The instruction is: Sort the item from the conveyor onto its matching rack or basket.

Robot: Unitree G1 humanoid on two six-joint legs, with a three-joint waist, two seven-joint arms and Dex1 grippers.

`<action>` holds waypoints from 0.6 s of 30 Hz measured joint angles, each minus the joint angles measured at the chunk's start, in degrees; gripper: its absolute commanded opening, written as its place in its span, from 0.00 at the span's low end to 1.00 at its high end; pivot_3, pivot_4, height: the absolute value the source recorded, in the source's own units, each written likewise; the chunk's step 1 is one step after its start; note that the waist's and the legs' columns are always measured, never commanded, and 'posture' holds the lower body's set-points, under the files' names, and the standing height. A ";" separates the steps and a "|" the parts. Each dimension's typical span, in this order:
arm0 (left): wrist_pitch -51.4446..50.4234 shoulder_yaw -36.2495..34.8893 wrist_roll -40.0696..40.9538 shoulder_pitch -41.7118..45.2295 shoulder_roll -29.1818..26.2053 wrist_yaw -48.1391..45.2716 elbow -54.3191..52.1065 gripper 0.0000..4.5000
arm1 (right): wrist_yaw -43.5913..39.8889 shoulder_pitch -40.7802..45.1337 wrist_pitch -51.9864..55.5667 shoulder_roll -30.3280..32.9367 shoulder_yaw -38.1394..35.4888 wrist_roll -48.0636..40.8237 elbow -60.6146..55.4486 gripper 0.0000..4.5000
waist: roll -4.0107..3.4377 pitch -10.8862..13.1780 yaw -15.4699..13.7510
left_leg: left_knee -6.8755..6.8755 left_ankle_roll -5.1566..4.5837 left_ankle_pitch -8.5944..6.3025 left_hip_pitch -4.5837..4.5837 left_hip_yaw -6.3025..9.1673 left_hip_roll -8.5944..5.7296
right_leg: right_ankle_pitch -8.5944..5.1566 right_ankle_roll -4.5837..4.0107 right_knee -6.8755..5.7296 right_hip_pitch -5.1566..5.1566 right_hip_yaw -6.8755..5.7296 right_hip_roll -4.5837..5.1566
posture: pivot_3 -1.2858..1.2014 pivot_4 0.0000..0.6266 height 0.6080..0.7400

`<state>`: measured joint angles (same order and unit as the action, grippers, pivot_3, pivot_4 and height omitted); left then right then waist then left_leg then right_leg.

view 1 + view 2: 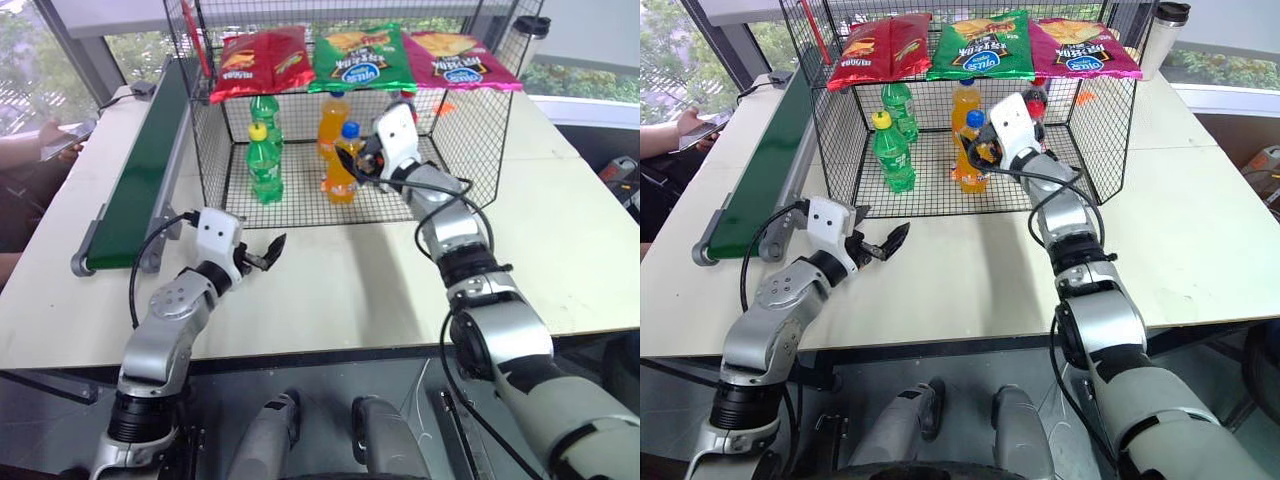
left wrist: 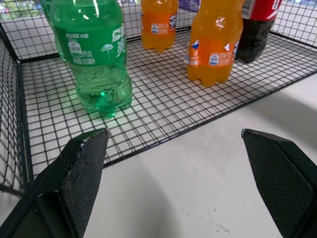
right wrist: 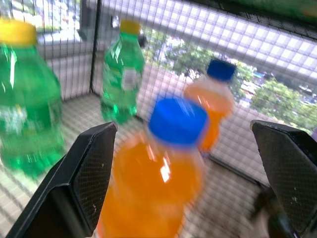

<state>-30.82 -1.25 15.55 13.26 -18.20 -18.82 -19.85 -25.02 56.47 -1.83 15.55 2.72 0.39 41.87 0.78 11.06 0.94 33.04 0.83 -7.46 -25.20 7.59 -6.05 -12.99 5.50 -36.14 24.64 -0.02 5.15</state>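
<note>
**Desk:** Bottle placement, caught at the release? Where does the orange soda bottle (image 1: 341,166) stand?

**Photographer:** Upright on the mesh floor of the black wire cage (image 1: 470,150), near the open front, with a second orange bottle (image 1: 333,122) behind it and two green bottles (image 1: 264,160) to its left. A dark cola bottle (image 2: 257,25) stands at the right. Three snack bags (image 1: 360,58) lie on the sloped top shelf.

**Desk:** And the right end effector (image 1: 362,162)?

**Photographer:** Reaching into the cage mouth, fingers spread wide on either side of the blue-capped bottle, apart from it in the wrist view. It grips nothing. The bottle stands on its own.

**Desk:** The left one?

**Photographer:** The left end effector (image 1: 262,252) hovers over the white table (image 1: 560,240) in front of the cage, fingers also spread and empty. The green conveyor (image 1: 140,170) runs along the table's left edge; no item is seen on its visible stretch.

**Desk:** So which step is this?

**Photographer:** Judging by the layout, the sorting is all but done. The next move calls for drawing the right arm straight back out of the cage without clipping the bottle or the mesh.
</note>
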 measured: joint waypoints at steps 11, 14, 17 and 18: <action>0.19 -0.05 1.32 -1.05 -2.17 -4.72 0.06 1.00 | -21.45 -19.04 27.30 9.25 3.90 -10.33 -36.71 0.99 | -0.01 0.00 0.04 | 0.03 0.08 -0.06 0.00 -0.03 0.04 | -0.12 -0.18 0.01 -0.01 0.00 0.07 | 0.52 0.24 0.99; 0.10 -0.06 1.50 -2.15 -3.25 -5.89 -0.03 1.00 | -24.14 -22.06 32.22 11.03 4.43 -12.85 -44.09 0.99 | 0.01 -0.01 -0.18 | 0.07 0.11 -0.08 0.00 -0.02 0.03 | -0.13 -0.19 0.03 -0.06 -0.03 0.13 | 0.52 0.24 0.99; -0.20 -0.01 2.20 -3.91 -4.18 -7.15 -0.98 1.00 | -25.51 -25.00 35.51 11.87 5.70 -14.49 -48.57 0.99 | 0.01 -0.01 -0.19 | 0.07 0.11 -0.09 -0.01 -0.03 0.00 | -0.14 -0.20 0.05 -0.06 -0.05 0.30 | 0.52 0.24 0.99; -0.29 0.01 2.44 -4.48 -4.32 -7.37 -1.22 1.00 | -25.79 -25.80 36.39 11.97 6.04 -14.95 -49.28 0.99 | 0.01 -0.01 -0.21 | 0.07 0.11 -0.09 -0.01 -0.04 -0.01 | -0.14 -0.20 0.06 -0.06 -0.05 0.32 | 0.52 0.24 0.99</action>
<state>-31.11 -1.24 17.99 8.78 -22.52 -26.19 -21.07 -50.81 30.67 34.57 27.52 8.76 -14.56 -7.41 0.79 11.05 0.73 33.11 0.94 -7.55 -25.22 7.55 -6.07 -13.13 5.31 -36.08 24.58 -0.08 5.47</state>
